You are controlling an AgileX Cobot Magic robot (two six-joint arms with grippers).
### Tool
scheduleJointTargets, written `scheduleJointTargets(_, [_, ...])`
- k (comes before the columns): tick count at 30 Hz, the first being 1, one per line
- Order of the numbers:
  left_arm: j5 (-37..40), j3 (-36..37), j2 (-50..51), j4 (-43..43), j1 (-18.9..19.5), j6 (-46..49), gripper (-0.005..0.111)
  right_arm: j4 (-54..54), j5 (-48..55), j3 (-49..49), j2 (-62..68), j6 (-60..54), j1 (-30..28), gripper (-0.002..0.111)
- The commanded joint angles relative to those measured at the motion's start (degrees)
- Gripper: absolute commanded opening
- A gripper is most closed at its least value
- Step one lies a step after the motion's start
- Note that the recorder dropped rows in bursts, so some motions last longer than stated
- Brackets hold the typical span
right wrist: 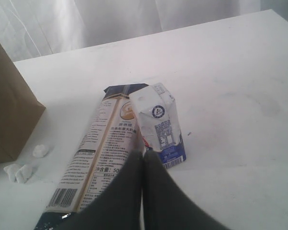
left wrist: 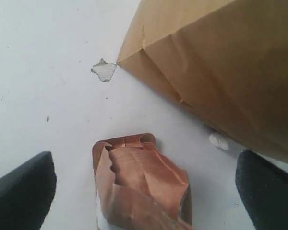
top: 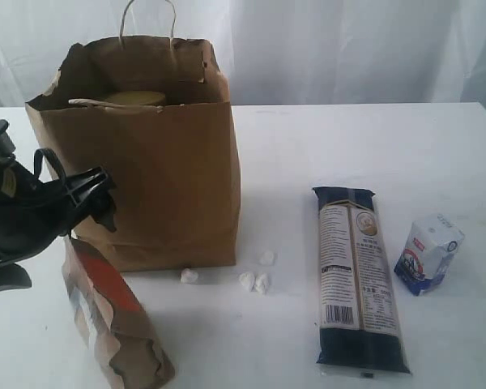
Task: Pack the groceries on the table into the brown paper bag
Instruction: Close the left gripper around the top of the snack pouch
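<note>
Jaws of the left gripper [left wrist: 145, 158] stand spread wide, one black finger [left wrist: 21, 191] on either side of the brown-red pouch [left wrist: 141, 187] with the torn, crumpled top, and neither finger touches it. In the exterior view this left gripper [top: 101, 198] hangs at the far left, above the pouch [top: 105, 324], which lies on the large flat white table [top: 348, 146] just in front of the left corner of the tall kraft-brown paper bag [top: 170, 186]. The bag stands upright with its ragged rim open and a twisted twine handle [top: 146, 16] rising behind; a gold lid [top: 134, 99] shows inside, just below the rim. Small white crumbs [top: 255, 279] lie on the table near the bag's right front corner. Further right, well apart from the bag, the long dark-blue packet [top: 359, 284] lies flat, running front to back. Just beside it on the right stands the small white-blue carton [top: 428, 253], tilted. Jaws of the right gripper [right wrist: 143, 191] are pressed together and pinch nothing; the right wrist view places them over the packet [right wrist: 103, 158] and the carton [right wrist: 161, 127].
</note>
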Motion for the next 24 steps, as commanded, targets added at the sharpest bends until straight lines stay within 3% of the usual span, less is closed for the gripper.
scheduleJointTargets(1, [-1.37,-0.10,-0.05,0.63,-0.32,-0.35,0.105,-0.33,-0.45,0.31,-0.28,-0.53,0.21,0.000])
scheduleJointTargets(10, [6.63,-0.10,-0.05,-7.65,-0.43,5.08,0.105,-0.33,-0.45,0.31,-0.28,-0.53,0.21,0.000])
scheduleJointTargets(19, [1.11,-0.10,4.16,-8.21,-0.43,11.87,0.105,-0.33,-0.45,0.31,-0.28,-0.53,0.21,0.000])
scheduleJointTargets(24, [-1.26,-0.10,9.00,-13.10,-1.58,15.28,0.105,-0.33,-0.45,0.31,-0.28,-0.53,0.21,0.000])
